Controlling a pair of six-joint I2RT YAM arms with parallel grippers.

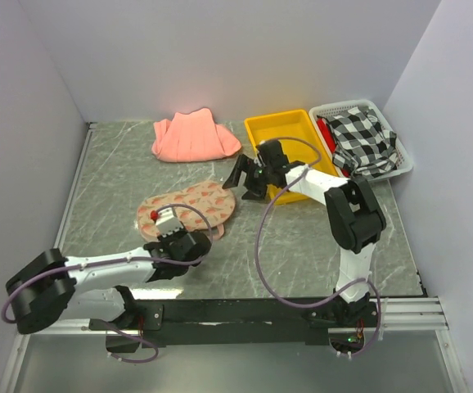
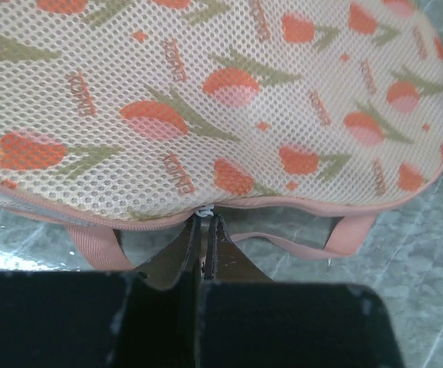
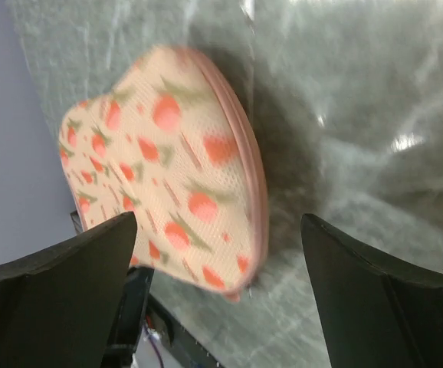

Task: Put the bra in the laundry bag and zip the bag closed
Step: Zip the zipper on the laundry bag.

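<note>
1. Only the top view shows the whole table point(image 1: 105, 188). The laundry bag point(image 1: 189, 206) lies flat near its middle, well apart from the containers at the far right.
2. The left wrist view gives the bag's detail most sharply: beige mesh with red-orange flower prints, a pink zip edge, and a pink strap point(image 2: 91, 247) coming out under that edge.
3. There the left gripper point(image 2: 206, 234) has its fingers pressed together, with the tips at the zip line. I cannot tell if they pinch anything.
4. The right wrist view is blurred. It shows the right gripper point(image 3: 218, 222) spread wide above one end of the bag, holding nothing.
5. A yellow bin point(image 1: 290, 135) stands just beside a white basket point(image 1: 325, 111), which holds a checked cloth point(image 1: 366, 137). A salmon-pink cloth point(image 1: 194, 136) lies on the table at the far edge.
6. The bra shows in no view; I cannot tell if it is inside the bag.
</note>
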